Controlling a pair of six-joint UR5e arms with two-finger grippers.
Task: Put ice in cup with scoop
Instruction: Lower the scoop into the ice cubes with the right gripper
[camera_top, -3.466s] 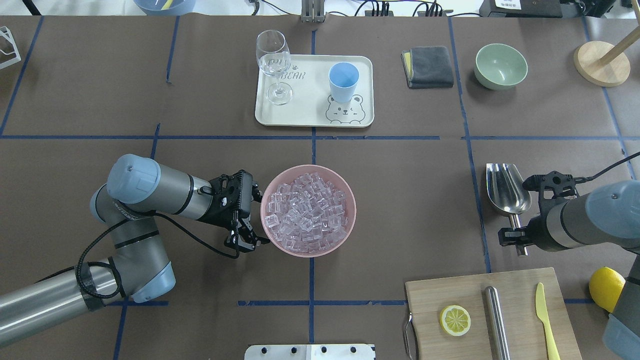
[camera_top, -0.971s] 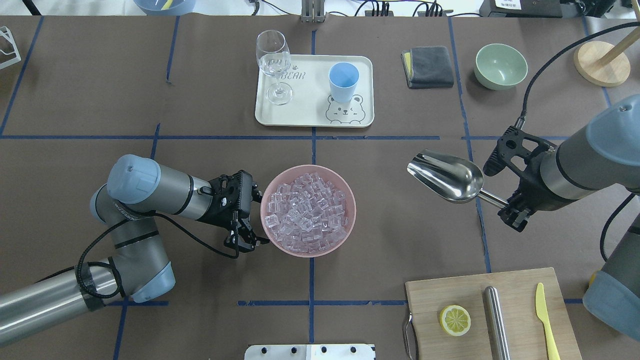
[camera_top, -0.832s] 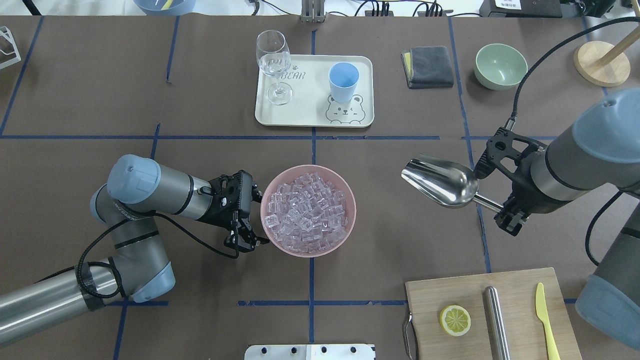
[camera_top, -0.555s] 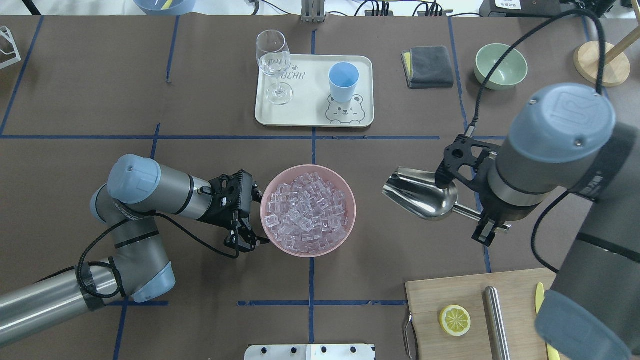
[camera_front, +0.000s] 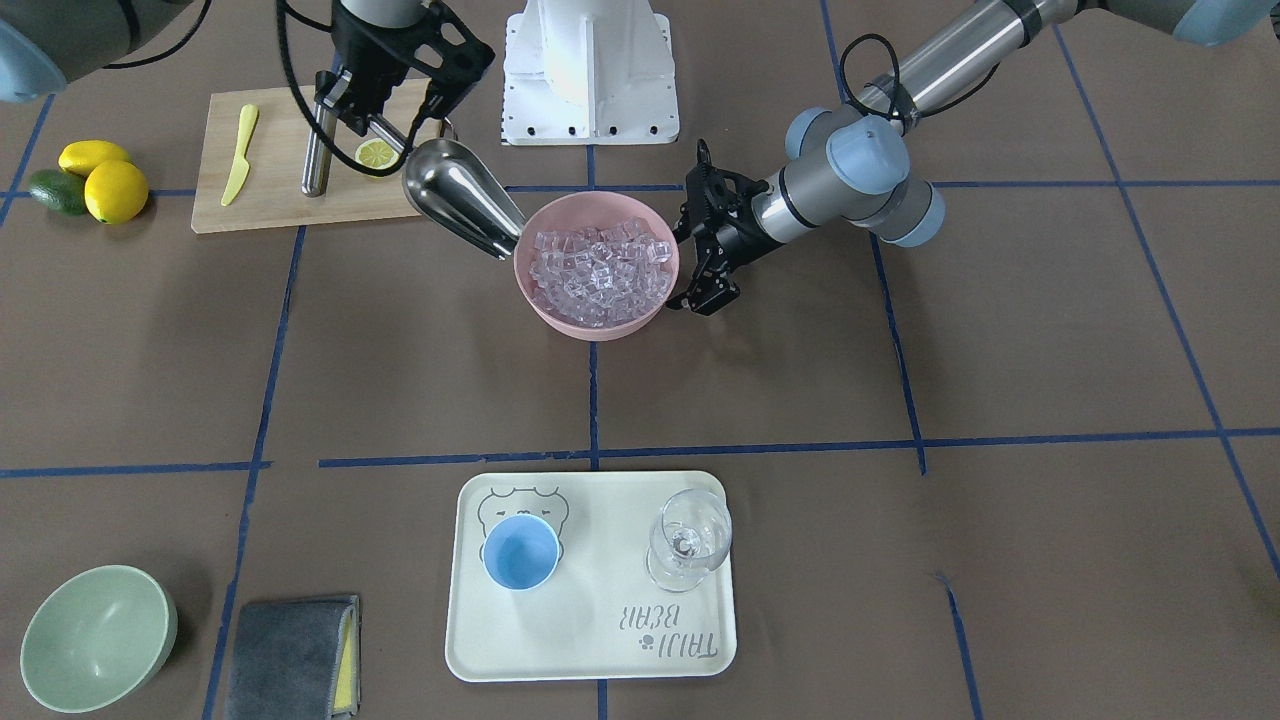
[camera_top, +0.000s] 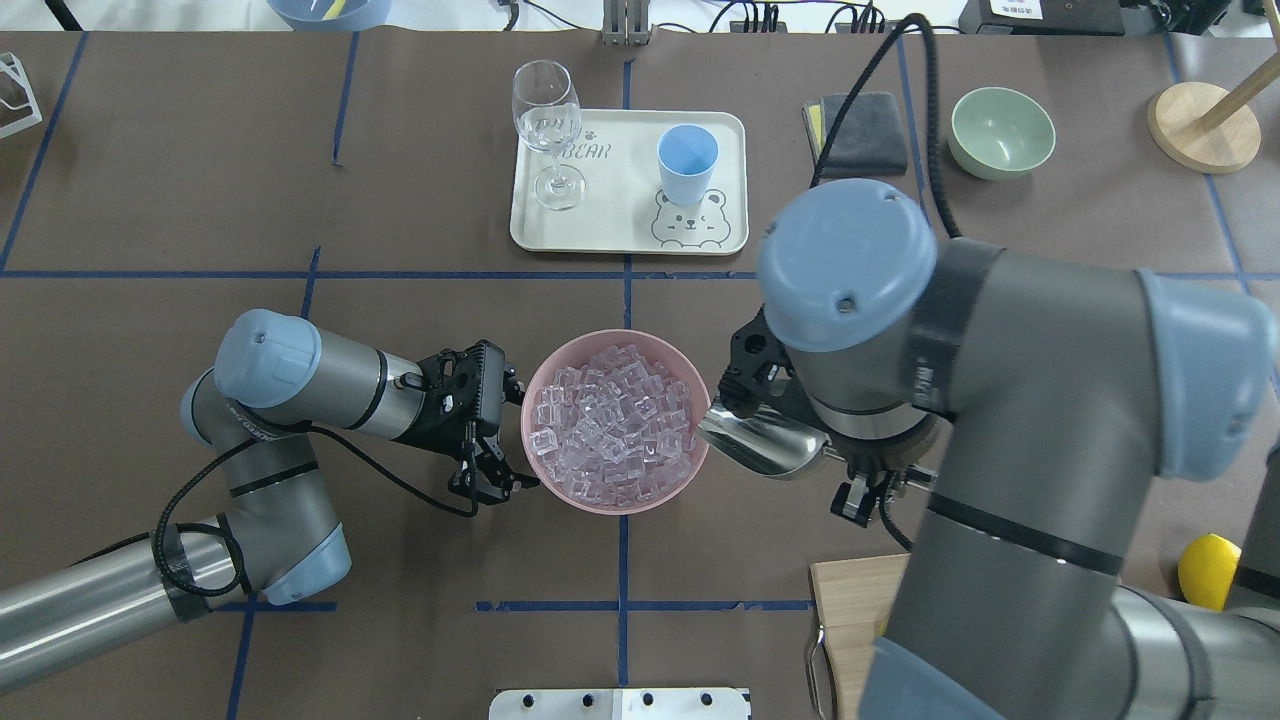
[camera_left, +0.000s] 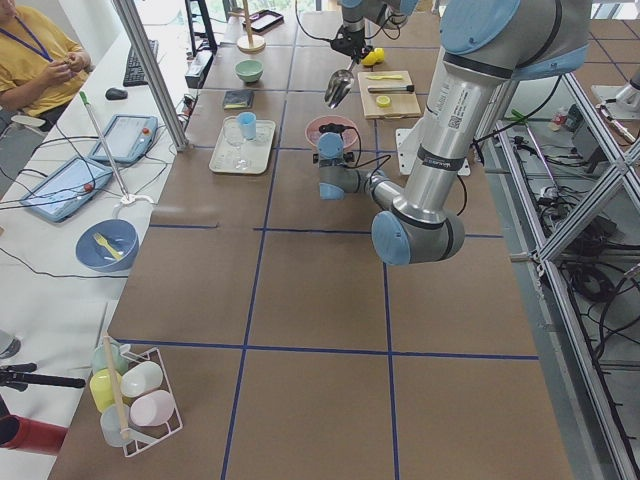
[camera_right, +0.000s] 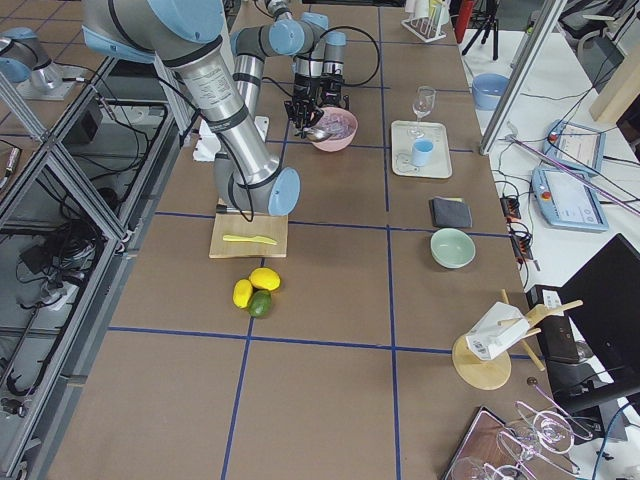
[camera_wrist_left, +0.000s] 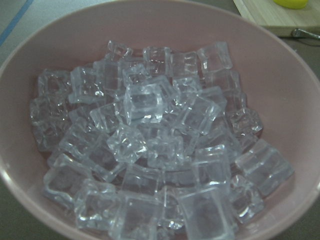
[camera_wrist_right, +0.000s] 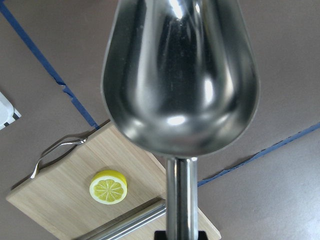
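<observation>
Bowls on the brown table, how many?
2. The pink bowl, full of ice, is mid-table; the pale green bowl is by the grey cloth near the operators' edge. A blue bowl sits apart on the white side desk.

Bright, even light casts soft shadows; glare streaks the scoop (camera_wrist_right: 180, 75), and the close-up ice (camera_wrist_left: 150, 145) looks slightly blurred.

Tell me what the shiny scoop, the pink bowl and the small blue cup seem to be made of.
Shiny deep-troughed scoop: likely polished stainless steel, given mirror-like reflections and bright highlights.
Round pink bowl: probably plastic or melamine, satin finish, even colour with soft sheen.
Small light-blue cup: seemingly matte plastic, opaque, uniform colour, thin rim.
</observation>
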